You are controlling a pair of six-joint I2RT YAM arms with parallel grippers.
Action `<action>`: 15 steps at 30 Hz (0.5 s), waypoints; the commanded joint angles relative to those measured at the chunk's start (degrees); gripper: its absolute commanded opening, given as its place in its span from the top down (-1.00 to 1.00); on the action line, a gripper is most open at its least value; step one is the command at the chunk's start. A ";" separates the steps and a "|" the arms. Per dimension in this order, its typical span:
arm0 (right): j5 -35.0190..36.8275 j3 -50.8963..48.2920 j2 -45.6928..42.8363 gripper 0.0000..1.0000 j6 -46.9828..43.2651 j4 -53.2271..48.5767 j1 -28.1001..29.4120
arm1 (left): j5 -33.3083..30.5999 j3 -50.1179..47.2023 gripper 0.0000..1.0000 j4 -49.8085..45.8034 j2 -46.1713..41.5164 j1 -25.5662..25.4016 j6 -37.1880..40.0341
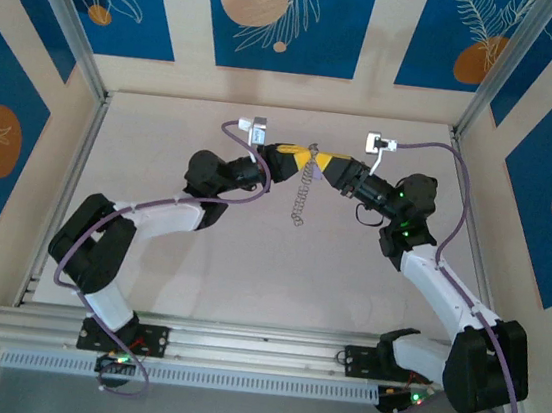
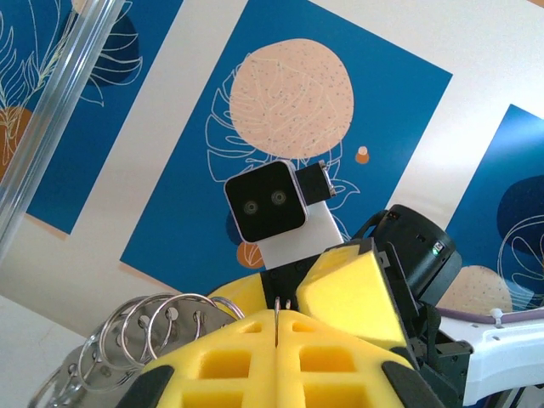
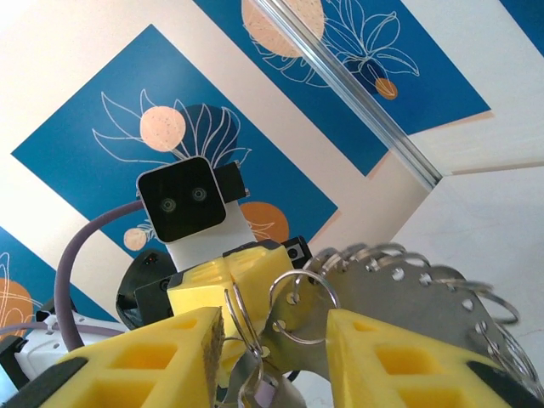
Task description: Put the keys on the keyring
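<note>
Keyring (image 2: 161,327) is pinched by L gripper (image 2: 276,323), which is closed right up. A thin wire loop pokes out of the seam and the other small loops fan off toward 8 o'clock. R gripper (image 3: 274,321) sits nose-to-nose w/ it, jaws well apart, nothing clamped as far as I can see. A split loop and the ring's holed metal strip sit in that gap and run off to 3 o'clock. Key (image 3: 269,398) — lilac head at 6 o'clock of the gap, cut by the frame edge, just beside the loop wire. Can't tell if it's threaded or merely resting there.

Step in hand, my read: threading the key onto a loop. To do it well:
- L clamps firm, no twist.
- R goes slow w/ small wrist rolls, since the key is tiny vs the ring and the dangling length will swing.
- Don't let L go until the key hangs free off the wire.

Views:
- R wrist cam gives the jaw gap, key and loop detail.
- L wrist cam gives the shut seam, plus R's yellow jaw block at 2 o'clock.
- Top cam adds the arm pose — both elbows out, grippers meeting at 12 o'clock over the table (image 1: 248,274), ring's tail trailing toward 6 o'clock. Can't tell if its end touches down.
</note>
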 commanded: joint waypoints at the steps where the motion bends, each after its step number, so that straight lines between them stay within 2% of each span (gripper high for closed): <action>1: 1.06 -0.73 0.16 0.29 0.15 2.93 0.48 | -0.78 2.45 1.00 4.63 0.29 -0.01 -0.83; 12: 1.16 0.06 2.01 0.33 0.61 4.66 2.54 | -0.72 2.46 1.00 4.73 0.25 0.01 -0.90; 15: 1.38 -0.02 1.94 0.42 0.63 4.66 2.64 | -0.69 2.37 1.00 4.72 0.14 0.01 -0.82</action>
